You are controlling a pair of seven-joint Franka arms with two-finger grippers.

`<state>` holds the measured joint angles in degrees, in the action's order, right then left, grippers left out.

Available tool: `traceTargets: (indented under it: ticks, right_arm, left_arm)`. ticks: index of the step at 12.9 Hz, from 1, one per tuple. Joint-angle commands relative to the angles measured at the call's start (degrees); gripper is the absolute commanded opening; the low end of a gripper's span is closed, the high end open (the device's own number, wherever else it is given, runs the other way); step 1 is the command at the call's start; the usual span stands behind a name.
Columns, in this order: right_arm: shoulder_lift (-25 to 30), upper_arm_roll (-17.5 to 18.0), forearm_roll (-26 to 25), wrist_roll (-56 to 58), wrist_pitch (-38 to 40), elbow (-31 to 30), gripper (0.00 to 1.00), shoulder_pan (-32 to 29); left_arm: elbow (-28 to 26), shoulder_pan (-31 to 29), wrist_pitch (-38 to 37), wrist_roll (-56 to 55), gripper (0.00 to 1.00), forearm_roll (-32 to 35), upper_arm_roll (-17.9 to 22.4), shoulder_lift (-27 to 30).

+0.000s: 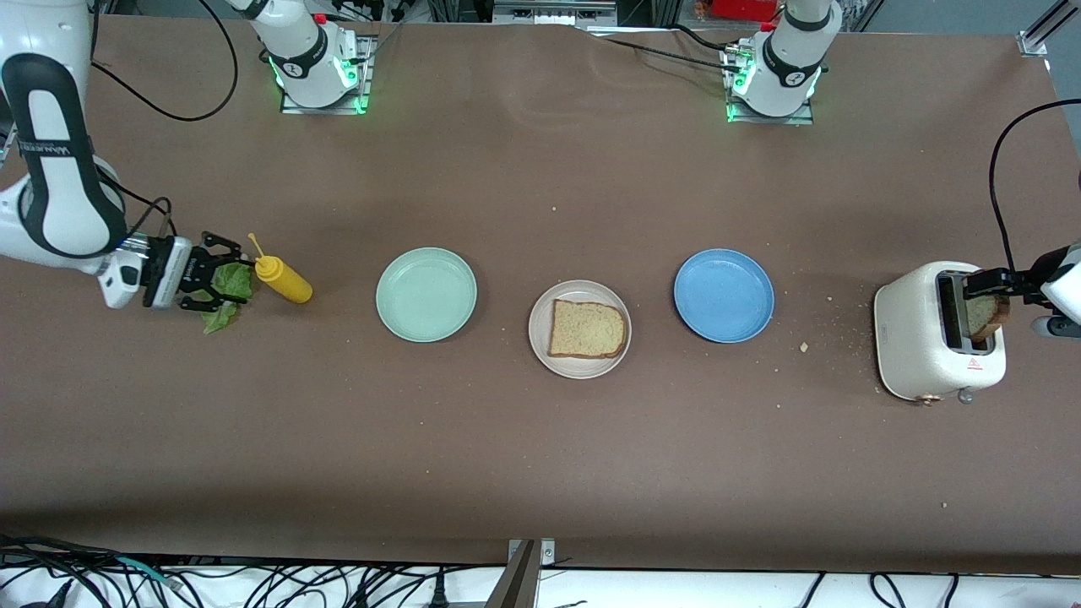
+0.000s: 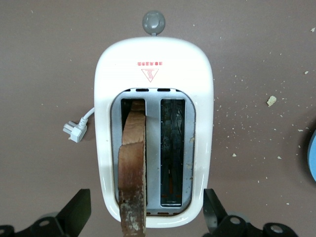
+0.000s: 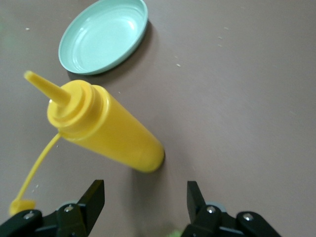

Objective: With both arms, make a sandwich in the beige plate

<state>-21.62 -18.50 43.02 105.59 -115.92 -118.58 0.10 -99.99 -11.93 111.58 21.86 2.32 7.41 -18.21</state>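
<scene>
One bread slice [image 1: 588, 329] lies on the beige plate [image 1: 540, 346]. The right gripper [image 1: 218, 279] hangs part-open over the lettuce [image 1: 230, 291]; the left gripper [image 2: 145, 215] straddles the toaster's slice [image 2: 132, 182], fingers wide. Closing carelessly might crush or tear either

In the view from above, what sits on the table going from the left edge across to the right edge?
lettuce leaf → yellow squeeze bottle → mint-green plate → beige plate with a bread slice → blue plate → white toaster.
</scene>
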Motion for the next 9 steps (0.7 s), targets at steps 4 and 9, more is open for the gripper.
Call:
traceTargets:
  ticks: [4, 9]
  right_arm:
    - [8.3, -0.7, -22.1, -30.4, 8.4, 8.7, 0.86, 0.3]
    - [9.7, 0.1, -36.4, -57.1, 17.0, 18.7, 0.98, 1.0]
  left_arm:
    - [-0.2, -1.0, 0.7, 1.0, 1.00, 1.3, -0.6, -0.7]
    - [-0.1, -1.0, 0.7, 1.0, 1.00, 1.3, -0.6, -0.8]
